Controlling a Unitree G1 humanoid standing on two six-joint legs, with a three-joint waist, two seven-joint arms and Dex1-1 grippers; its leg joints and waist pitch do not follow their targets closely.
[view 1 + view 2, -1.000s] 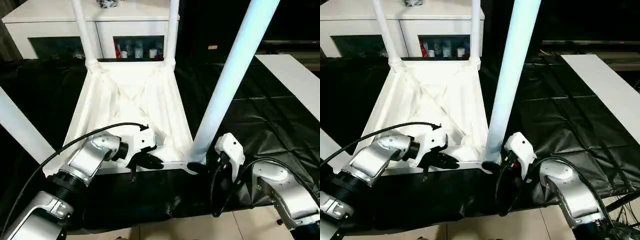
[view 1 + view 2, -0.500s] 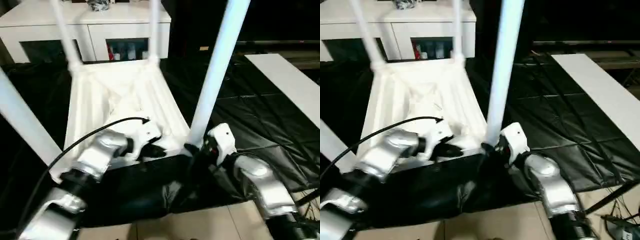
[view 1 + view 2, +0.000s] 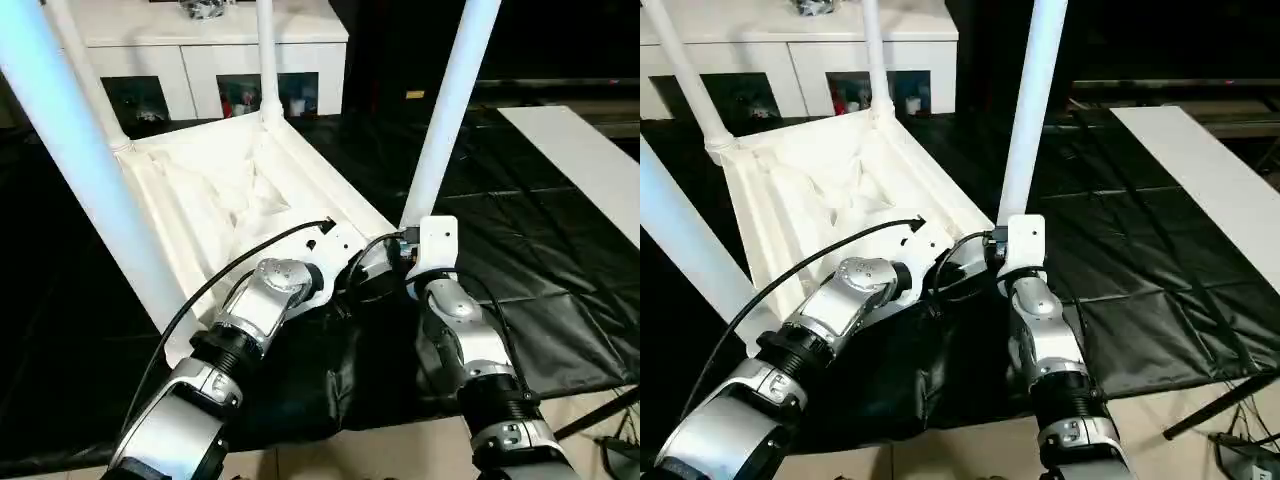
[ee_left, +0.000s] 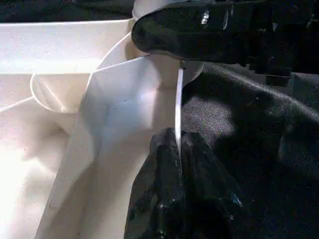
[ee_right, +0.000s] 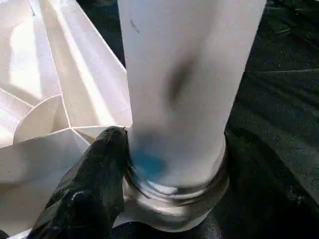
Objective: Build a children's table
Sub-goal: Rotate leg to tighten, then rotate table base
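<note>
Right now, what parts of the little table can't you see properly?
- Leg tops: all four legs run off the top edge of the head views.
- Near rim of the tabletop: covered by both silver forearms.

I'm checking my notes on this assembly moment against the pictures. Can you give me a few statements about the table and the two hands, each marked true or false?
1. The tabletop lies with its ribbed underside up. True.
2. The left hand is pinched shut on the tabletop's thin rim. True.
3. Only two legs stand in the tabletop's sockets. False: four legs rise from its corners, among them the near right leg.
4. The right hand is at the top end of that leg. False: it sits at the leg's base, by the corner socket.
5. A black sheet lies under the tabletop. True.
</note>
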